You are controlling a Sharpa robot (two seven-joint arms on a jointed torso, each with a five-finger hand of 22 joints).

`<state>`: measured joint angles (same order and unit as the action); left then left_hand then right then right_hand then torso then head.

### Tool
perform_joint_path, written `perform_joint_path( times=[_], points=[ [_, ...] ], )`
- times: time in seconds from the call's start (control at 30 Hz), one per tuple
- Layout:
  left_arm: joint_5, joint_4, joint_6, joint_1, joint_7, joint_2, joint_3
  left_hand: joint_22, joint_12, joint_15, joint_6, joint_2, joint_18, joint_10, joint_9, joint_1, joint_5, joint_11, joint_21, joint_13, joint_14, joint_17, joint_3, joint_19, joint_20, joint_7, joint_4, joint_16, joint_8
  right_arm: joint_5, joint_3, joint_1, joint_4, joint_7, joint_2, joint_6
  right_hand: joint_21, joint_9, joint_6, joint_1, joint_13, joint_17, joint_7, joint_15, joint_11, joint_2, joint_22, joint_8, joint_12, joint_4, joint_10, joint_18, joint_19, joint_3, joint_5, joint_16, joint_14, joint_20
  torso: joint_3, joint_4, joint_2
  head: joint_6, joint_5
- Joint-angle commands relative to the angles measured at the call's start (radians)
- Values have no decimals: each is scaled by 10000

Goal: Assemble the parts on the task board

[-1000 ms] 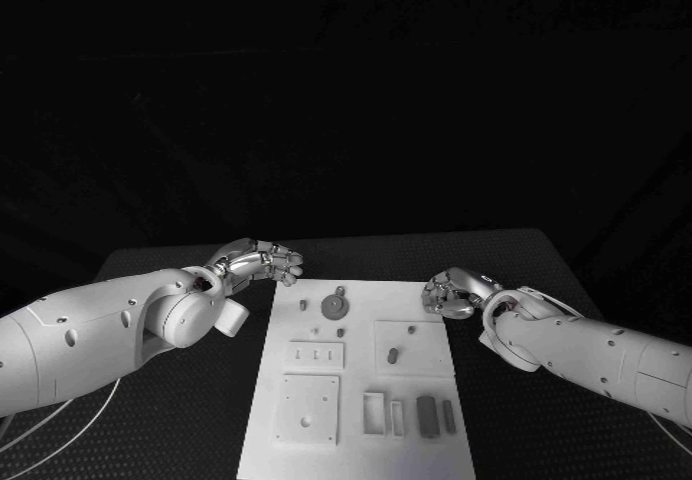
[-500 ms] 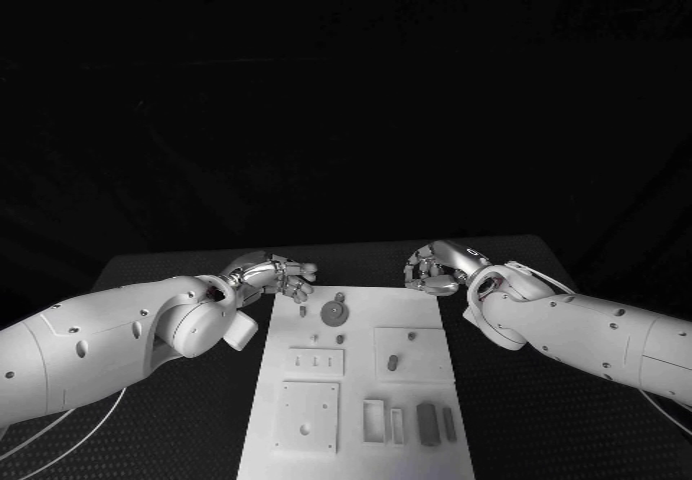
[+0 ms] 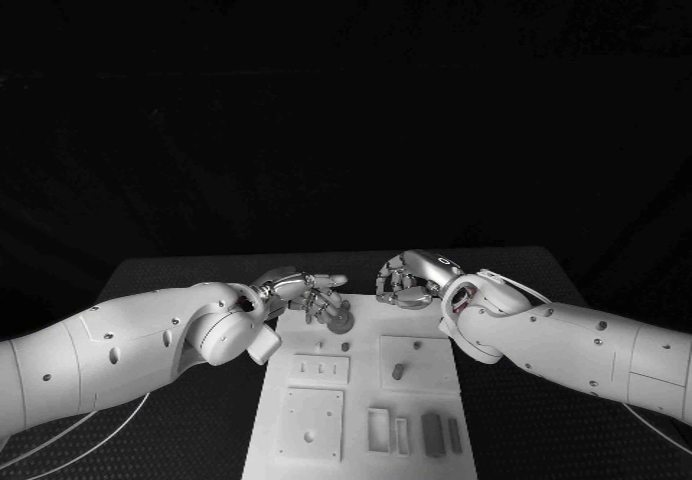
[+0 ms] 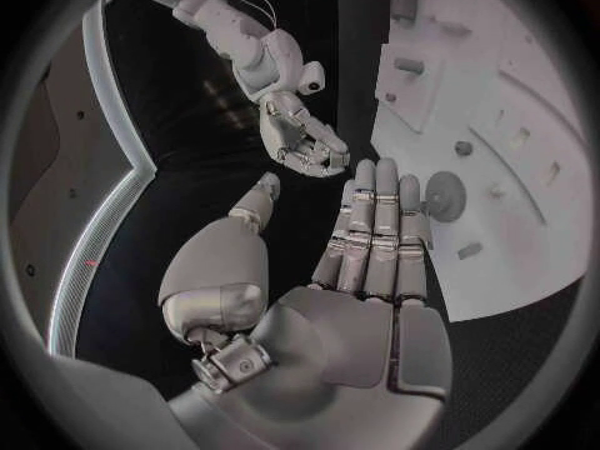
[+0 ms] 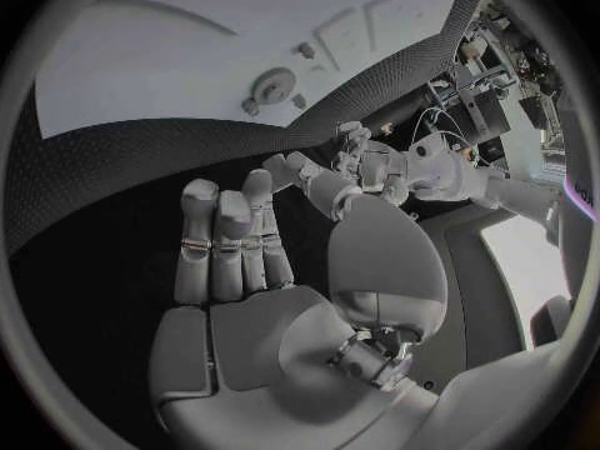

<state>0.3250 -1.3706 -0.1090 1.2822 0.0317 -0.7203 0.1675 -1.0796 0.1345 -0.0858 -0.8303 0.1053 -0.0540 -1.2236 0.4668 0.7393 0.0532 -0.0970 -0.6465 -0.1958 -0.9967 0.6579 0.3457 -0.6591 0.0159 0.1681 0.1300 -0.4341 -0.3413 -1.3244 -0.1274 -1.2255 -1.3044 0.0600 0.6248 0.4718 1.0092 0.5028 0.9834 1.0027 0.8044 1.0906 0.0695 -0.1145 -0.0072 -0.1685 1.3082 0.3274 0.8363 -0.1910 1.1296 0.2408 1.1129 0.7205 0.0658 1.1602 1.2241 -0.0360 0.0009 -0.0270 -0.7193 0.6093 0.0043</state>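
Both hands over far end of task board [image 3: 361,400], frame centre. Left hand [image 3: 306,290] fingers apart, empty, just by round disc part [image 3: 340,322]. Right hand [image 3: 405,280] curled loosely, holding nothing.

The flat white rectangular task board [image 3: 433,395] lay before me; small grey parts stood in its slots, a round grey disc [image 3: 340,321] at its far end.
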Motion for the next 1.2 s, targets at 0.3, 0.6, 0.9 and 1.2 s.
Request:
perform_joint_path(
  times=[0.3, 0.6, 0.9, 1.2],
  points=[
    [460, -26, -149, 10, -435, 172, -4, 47, -80, 54, 176, -83, -133, 155, -56, 42, -35, -28, -17, 6, -15, 63, -75, 19, 5, 80, 193, -18, 167, -185, 3, 7, -257, 296, -293, -563, 387, -1, 36, 62, 1764, 410, 404, 88, 70, -55, 194, -243, 1570, -51, -548, 210, -112, -219, -32, 410, -75, -14, 13, -16, -16, -67, 143],
    [673, -58, -97, 10, -651, 257, -1, 81, -86, 56, 148, -268, -113, 145, -68, 296, -26, -30, -60, -19, -24, 106, -103, 8, 4, 79, 541, -27, 187, -321, 3, 9, -364, 135, -501, -440, 820, 33, -76, 225, 3246, 951, 458, 126, 114, -108, 206, -348, 3079, -71, -673, 210, 38, -202, 81, 982, 254, -137, 20, -29, -21, -59, 172],
    [1053, -53, -126, 11, -1012, 313, -1, 130, -79, 54, -39, -782, -69, 105, -80, 556, 81, -9, -138, -63, -44, 136, -101, 16, 8, 19, 1021, -10, 162, -485, 3, 10, -460, 41, -611, -517, 883, 73, 10, 315, 3367, 1101, 441, 121, 103, -50, 197, -304, 3154, -154, -690, 210, 31, -163, 145, 1093, 355, -167, 14, -27, -18, -18, 186],
    [1057, -17, -83, 10, -1015, 369, 1, 159, -72, 57, -132, -979, -56, 79, -87, 509, 183, 9, -171, -84, -58, 146, -107, 16, 12, -16, 1114, -2, 151, -490, 2, 10, -504, -8, -665, -715, 899, 78, 20, 317, 3387, 1150, 437, 117, 98, -30, 195, -301, 3165, -162, -682, 210, 34, -159, 163, 1131, 393, -172, 9, -39, -17, 11, 177]
  ],
)
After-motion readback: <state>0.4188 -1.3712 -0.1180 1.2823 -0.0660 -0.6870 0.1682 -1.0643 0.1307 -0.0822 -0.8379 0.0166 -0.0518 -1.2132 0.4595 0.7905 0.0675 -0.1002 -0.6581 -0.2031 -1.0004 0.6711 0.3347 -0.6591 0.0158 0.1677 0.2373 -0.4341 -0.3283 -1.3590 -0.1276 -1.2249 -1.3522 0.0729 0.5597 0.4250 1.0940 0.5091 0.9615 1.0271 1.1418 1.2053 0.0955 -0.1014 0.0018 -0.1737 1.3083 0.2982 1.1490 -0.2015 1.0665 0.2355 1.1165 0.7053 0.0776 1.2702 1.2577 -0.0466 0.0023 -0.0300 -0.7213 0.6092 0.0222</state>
